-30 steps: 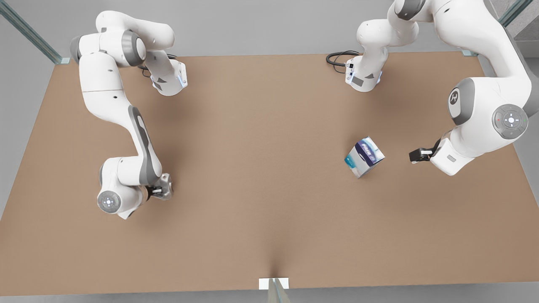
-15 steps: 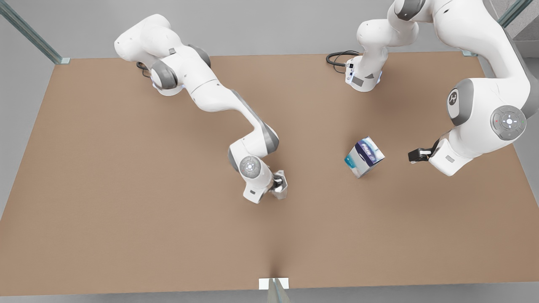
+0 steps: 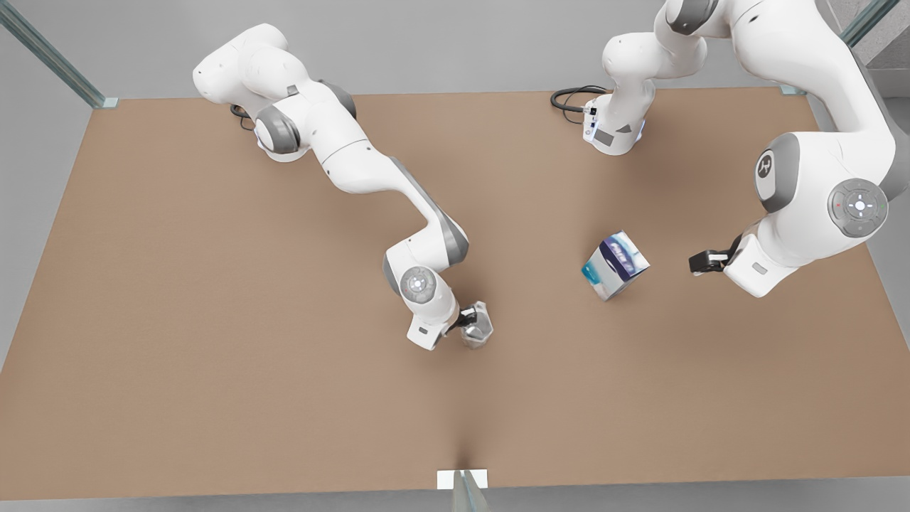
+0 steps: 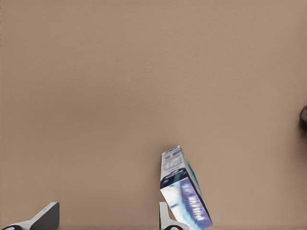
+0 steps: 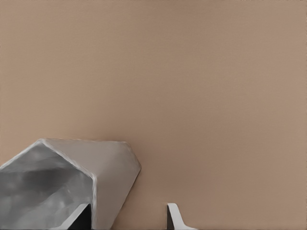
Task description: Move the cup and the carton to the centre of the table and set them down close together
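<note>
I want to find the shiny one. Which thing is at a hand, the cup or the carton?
The cup: the right hand is open at its rim. The blue-and-white carton sits alone.

Plain grey floor [image 3: 441, 50], glass-edged corners [image 3: 50, 53]

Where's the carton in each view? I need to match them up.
Front view: carton right of centre, apart from the left gripper.
Left wrist view: carton beside one finger.
Right wrist view: the right gripper's cup instead.
Shared landmark: brown table.
</note>
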